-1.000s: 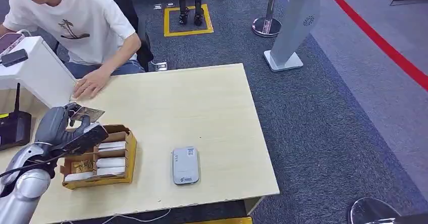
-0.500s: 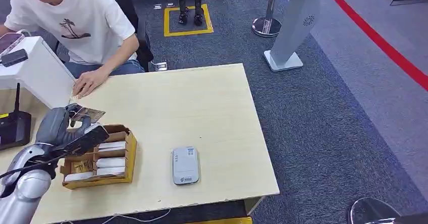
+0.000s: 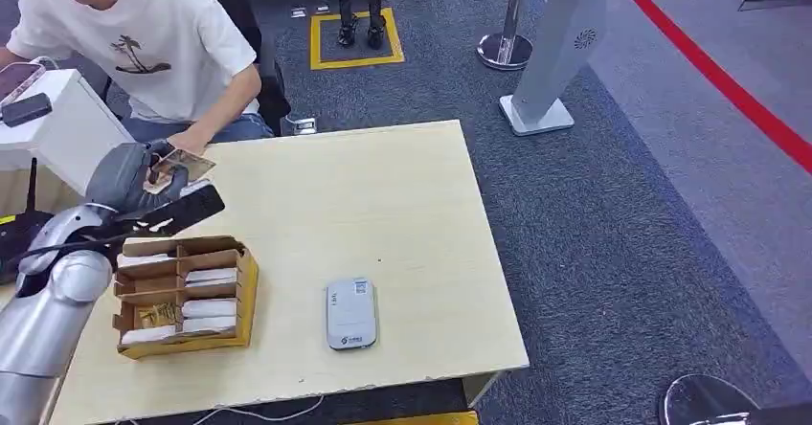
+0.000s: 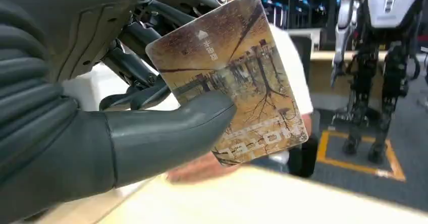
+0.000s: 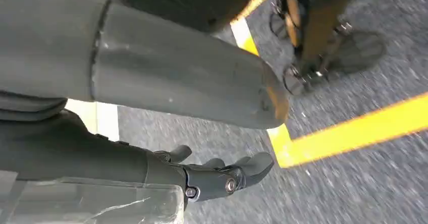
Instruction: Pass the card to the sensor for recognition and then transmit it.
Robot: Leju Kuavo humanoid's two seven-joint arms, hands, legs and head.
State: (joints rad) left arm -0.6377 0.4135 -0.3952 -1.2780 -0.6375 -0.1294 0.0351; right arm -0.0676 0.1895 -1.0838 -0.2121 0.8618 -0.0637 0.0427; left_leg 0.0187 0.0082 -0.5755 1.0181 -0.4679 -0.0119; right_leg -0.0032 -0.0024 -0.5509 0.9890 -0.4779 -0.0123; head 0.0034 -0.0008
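Observation:
My left hand (image 3: 139, 181) is raised over the far left part of the table (image 3: 383, 205) and pinches a brown picture card (image 3: 182, 165) between thumb and fingers. The left wrist view shows the card (image 4: 237, 77) close up, with the thumb (image 4: 166, 133) pressed on its face. A person's hand (image 3: 188, 142) rests on the table edge just beyond the card. The grey card sensor (image 3: 351, 313) lies flat near the table's front edge, well to the right of my left hand. My right hand (image 5: 222, 176) hangs above the carpet with nothing in it.
A yellow cardboard box (image 3: 187, 296) with compartments of cards sits at the front left. A white cabinet (image 3: 57, 128) and a black device (image 3: 19, 238) stand at the left. A seated person (image 3: 144, 42) is behind the table. Posts stand on the carpet beyond.
My left hand has lifted the card away from the box and carried it toward the far edge, close to the person's hand. The sensor and box have not moved.

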